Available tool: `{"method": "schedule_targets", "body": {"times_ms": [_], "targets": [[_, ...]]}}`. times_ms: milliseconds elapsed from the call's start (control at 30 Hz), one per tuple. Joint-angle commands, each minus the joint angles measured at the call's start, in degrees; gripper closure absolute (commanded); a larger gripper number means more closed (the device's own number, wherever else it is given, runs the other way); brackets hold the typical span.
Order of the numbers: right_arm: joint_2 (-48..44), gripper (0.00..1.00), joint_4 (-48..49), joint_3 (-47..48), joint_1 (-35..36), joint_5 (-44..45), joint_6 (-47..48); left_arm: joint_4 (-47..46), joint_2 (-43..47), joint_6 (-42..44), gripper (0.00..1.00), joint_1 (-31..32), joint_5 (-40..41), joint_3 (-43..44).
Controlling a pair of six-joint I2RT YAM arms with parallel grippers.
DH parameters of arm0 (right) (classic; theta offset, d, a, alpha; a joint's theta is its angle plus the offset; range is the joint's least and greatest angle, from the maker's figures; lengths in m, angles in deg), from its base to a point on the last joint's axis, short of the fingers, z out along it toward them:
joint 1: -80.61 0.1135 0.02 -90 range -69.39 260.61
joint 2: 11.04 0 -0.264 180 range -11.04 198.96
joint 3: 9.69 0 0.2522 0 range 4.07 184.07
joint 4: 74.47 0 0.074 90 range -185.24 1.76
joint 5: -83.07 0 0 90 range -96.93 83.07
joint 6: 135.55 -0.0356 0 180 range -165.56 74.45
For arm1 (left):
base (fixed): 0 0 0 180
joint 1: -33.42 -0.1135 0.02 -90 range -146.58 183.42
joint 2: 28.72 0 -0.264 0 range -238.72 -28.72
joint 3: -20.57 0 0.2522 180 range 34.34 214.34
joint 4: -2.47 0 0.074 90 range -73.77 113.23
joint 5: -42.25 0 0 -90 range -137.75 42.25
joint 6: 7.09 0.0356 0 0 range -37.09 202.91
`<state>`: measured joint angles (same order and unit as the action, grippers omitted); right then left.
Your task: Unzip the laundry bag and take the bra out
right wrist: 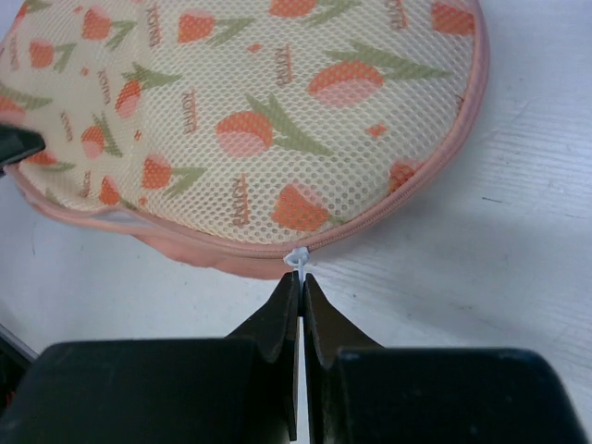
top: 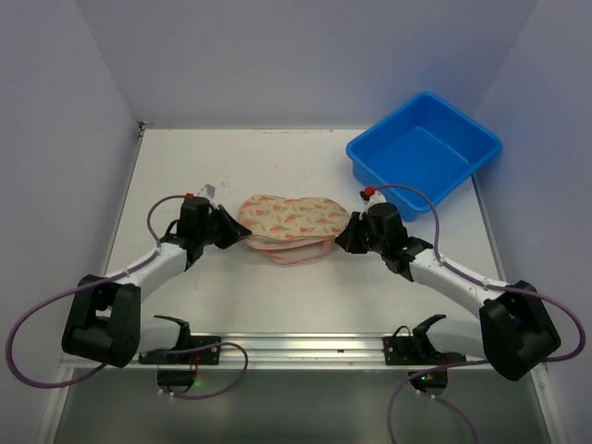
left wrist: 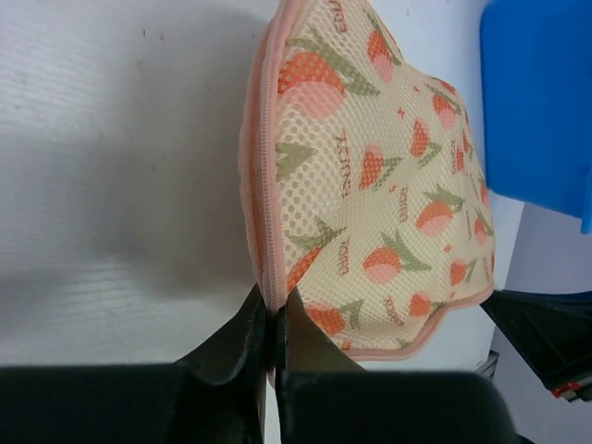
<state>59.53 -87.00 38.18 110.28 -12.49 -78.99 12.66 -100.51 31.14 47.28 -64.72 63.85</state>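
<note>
Pinched shut, the right end effector (right wrist: 301, 282) holds the small white zipper pull (right wrist: 298, 258) at the right end of the bag (right wrist: 250, 120). The bag is held up over the middle of the table (top: 231, 296), partly unzipped, with a gap showing along the pink trim (right wrist: 467, 111) at the front. No bra is in view. At the bag's other end, toward the table's left edge, the left end effector (left wrist: 276, 310) is clamped on the trim seam, its fingers together over the fabric. A blue tub (top: 425, 153) sits well apart at the far right corner.

The step in hand looks to be the unzip. Doing it well likely means keeping the left grip firm as an anchor, so that the soft case stays taut and does not slide. The right arm should then draw the pull low over the table and along the curve of the trim, not straight outward. The hold on the pull looks shallow, right at the fingertips, so a sideways tug could slip it free or drag the whole bag.
</note>
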Motion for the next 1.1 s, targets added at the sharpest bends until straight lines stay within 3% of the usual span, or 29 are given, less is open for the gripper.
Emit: {"method": "schedule_targets", "body": {"times_ms": [0, 100, 300, 400, 567, 733, 900, 1067], "targets": [[-1.92, 1.00, 0.08, -0.53, 0.30, -1.10, 3.54, 3.31, -4.31, 8.16, 0.94, -2.53, -1.13, 7.12], [0.62, 1.00, 2.36, 0.60, 1.26, -6.38, 3.20, 2.70, -9.76, 9.23, 0.79, -2.79, -2.27, 12.74], [8.34, 1.00, 7.02, 6.22, 9.86, -8.24, -1.54, 2.60, -18.21, 7.57, 0.14, -2.88, -6.31, 20.48], [11.95, 1.00, 10.36, 9.03, 12.16, -9.02, -3.39, 2.61, -15.86, 5.37, 0.09, -2.88, -6.32, 18.92], [18.89, 1.00, 15.64, 13.17, 14.71, -9.11, -5.07, -0.11, -5.59, -0.69, 0.05, -2.45, -4.83, 8.12], [22.68, 1.00, 16.26, 17.39, 16.38, -9.64, -5.07, 1.72, 3.75, -2.55, 0.05, -2.27, 2.28, 0.99], [21.11, 1.00, 15.64, 16.26, 16.82, -7.98, -4.28, 11.20, 6.84, 4.29, 0.04, -5.25, 12.39, 4.14], [17.24, 1.00, 11.26, 13.27, 16.74, -3.68, -2.70, 10.43, -0.43, 7.38, 0.04, -6.84, 10.83, 9.14]]}}
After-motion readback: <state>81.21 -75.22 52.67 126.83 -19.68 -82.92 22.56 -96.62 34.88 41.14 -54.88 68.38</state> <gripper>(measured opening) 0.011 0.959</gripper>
